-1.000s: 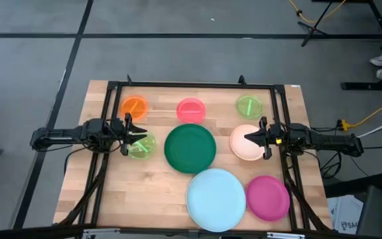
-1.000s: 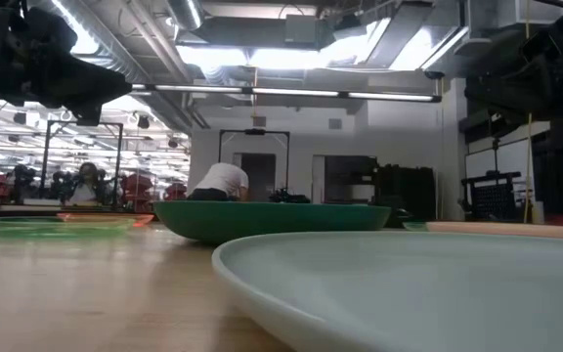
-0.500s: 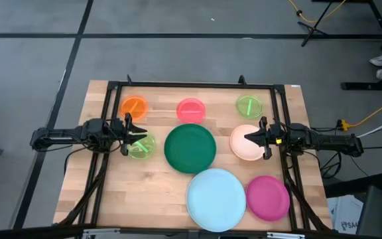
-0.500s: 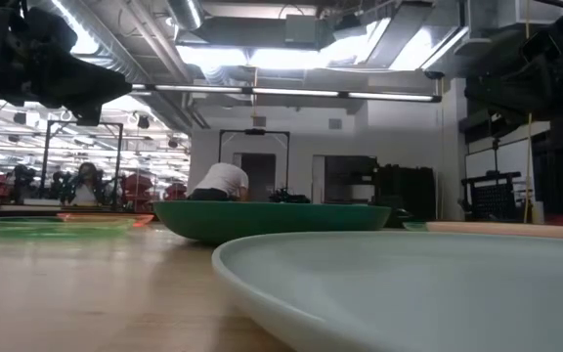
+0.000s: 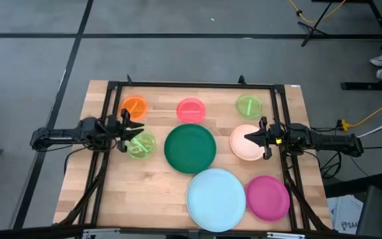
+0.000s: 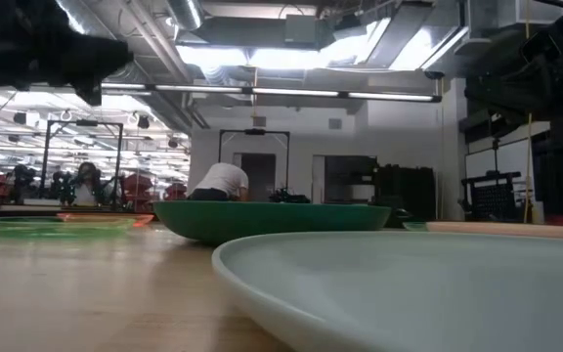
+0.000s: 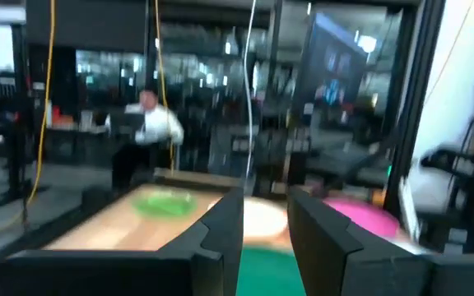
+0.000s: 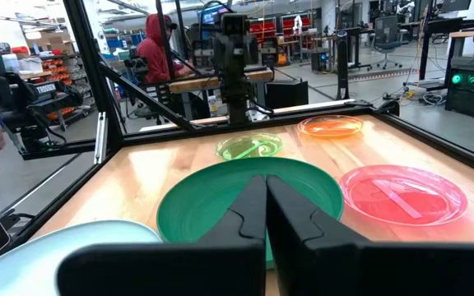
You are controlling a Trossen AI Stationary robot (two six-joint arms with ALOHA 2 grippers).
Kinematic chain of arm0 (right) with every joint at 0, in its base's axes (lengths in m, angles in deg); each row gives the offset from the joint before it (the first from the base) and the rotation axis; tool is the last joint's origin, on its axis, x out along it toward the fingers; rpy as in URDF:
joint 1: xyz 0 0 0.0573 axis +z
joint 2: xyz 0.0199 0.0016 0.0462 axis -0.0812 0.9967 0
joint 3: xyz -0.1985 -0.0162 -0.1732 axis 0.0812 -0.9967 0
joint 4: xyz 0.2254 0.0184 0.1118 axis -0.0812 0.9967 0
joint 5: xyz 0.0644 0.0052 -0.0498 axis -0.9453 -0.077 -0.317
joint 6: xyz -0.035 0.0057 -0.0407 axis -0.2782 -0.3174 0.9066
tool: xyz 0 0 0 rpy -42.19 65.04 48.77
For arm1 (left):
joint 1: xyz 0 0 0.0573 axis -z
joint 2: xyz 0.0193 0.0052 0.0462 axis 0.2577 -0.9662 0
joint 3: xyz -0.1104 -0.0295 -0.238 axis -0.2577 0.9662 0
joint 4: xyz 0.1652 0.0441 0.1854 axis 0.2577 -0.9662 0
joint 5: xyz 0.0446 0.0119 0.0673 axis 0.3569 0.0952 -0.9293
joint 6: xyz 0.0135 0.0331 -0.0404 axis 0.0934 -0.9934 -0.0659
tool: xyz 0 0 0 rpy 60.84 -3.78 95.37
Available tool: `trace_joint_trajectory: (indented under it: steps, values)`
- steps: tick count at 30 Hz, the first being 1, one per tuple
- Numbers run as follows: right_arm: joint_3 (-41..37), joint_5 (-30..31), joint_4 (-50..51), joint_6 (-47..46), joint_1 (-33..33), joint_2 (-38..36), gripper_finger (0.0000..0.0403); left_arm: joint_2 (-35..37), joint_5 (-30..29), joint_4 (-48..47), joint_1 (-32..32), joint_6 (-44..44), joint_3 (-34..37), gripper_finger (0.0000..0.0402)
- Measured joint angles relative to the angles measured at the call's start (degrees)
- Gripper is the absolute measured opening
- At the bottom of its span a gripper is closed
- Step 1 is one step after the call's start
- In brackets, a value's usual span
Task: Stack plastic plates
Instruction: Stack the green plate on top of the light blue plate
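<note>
Eight plates lie flat and apart on the table: dark green (image 5: 190, 147) in the middle, pale blue (image 5: 216, 199) and magenta (image 5: 268, 197) near, peach (image 5: 241, 149) to the right. Small orange (image 5: 135, 107), pink (image 5: 191, 109) and neon green (image 5: 249, 106) line the far side. A second neon green plate (image 5: 142, 146) lies at the left. My left gripper (image 5: 136, 134) hovers open over that plate's far edge; its wrist view (image 7: 266, 226) looks across at the dark green plate (image 7: 262, 265). My right gripper (image 5: 247, 137) is shut above the peach plate, pointing at the dark green plate (image 8: 245, 205).
A black frame (image 5: 191, 85) runs around the table's far and side edges. Bare wood shows at the near left (image 5: 131, 192). People stand in the room beyond the table (image 6: 218, 181), (image 8: 151, 49).
My left gripper has drawn back a little toward the table's left edge and risen; in the low view its dark bulk sits higher than before. The plates and my right arm have kept still.
</note>
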Motion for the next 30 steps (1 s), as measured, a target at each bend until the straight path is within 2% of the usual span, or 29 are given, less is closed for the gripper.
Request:
trace_joint_trajectory:
  steps: [5,10,19,26,30]
  values:
    - [0.0,0.7,-0.3,0.2,0.0,0.0,0.0001,-0.3,-0.2,5.0,0.0,1.9,0.0,0.0089]
    - [0.0,2.5,-1.8,0.8,0.0,0.0,0.0001,-3.8,-6.8,8.1,0.0,2.2,0.0,0.0089]
    - [0.0,9.0,-7.8,5.2,0.0,0.0,0.0001,-19.3,-9.5,20.7,0.0,3.0,-0.1,0.0089]
    - [0.0,12.6,-8.2,5.7,0.0,0.0,0.0001,-32.1,-13.6,21.3,0.0,3.0,-4.8,0.0089]
    - [0.0,12.6,-8.2,4.6,0.0,0.0,0.0001,-39.9,-12.5,21.3,0.0,3.2,-8.6,0.0089]
